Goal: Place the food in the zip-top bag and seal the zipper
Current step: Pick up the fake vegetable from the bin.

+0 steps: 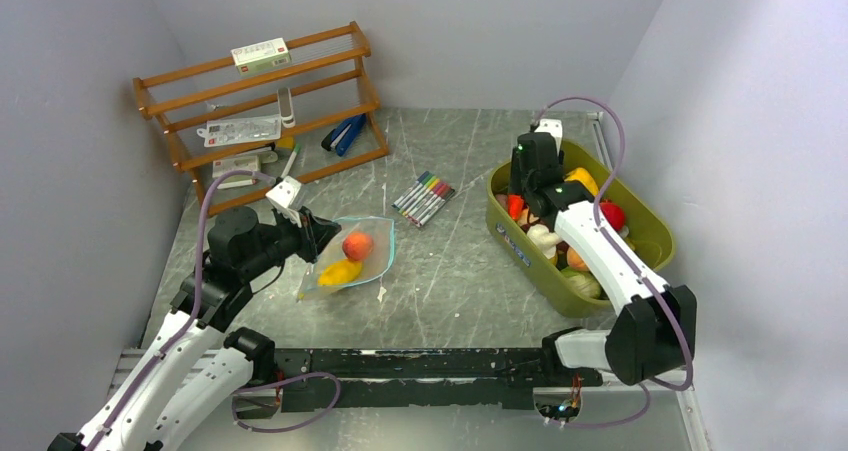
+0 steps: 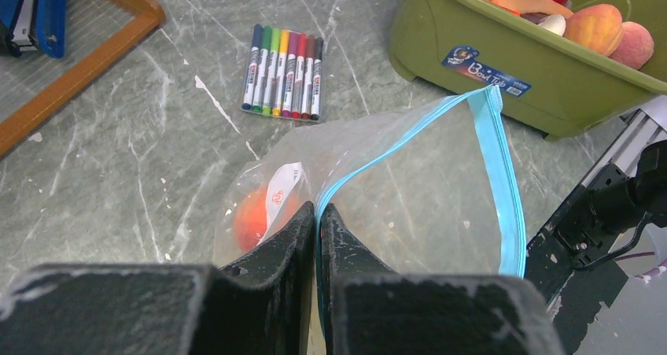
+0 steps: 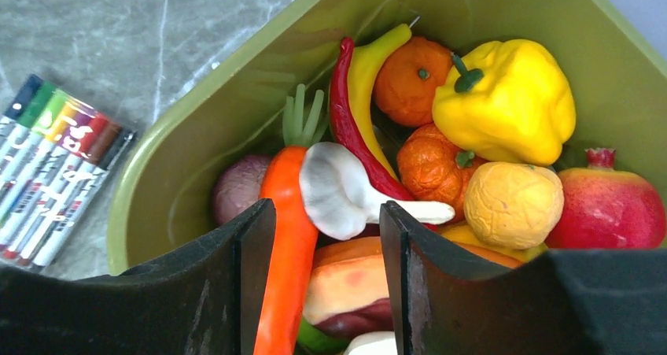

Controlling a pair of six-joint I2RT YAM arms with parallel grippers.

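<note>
The clear zip-top bag [image 1: 355,256] lies on the table left of centre with a red-orange fruit [image 1: 357,245] and a yellow fruit [image 1: 340,271] inside. My left gripper [image 2: 316,210] is shut on the bag's teal-blue zipper [image 2: 503,174] edge and holds the mouth open. My right gripper [image 3: 326,213] is open over the olive-green tub [image 1: 640,221], with an orange carrot [image 3: 287,237] and a white garlic bulb between its fingers. More food fills the tub: a yellow pepper [image 3: 503,103], a red chilli [image 3: 350,127] and a pomegranate [image 3: 609,205].
A set of coloured marker pens [image 1: 424,197] lies between the bag and the tub. A wooden rack [image 1: 260,101] with boxes and a blue stapler [image 1: 343,133] stands at the back left. Grey walls close in left and right.
</note>
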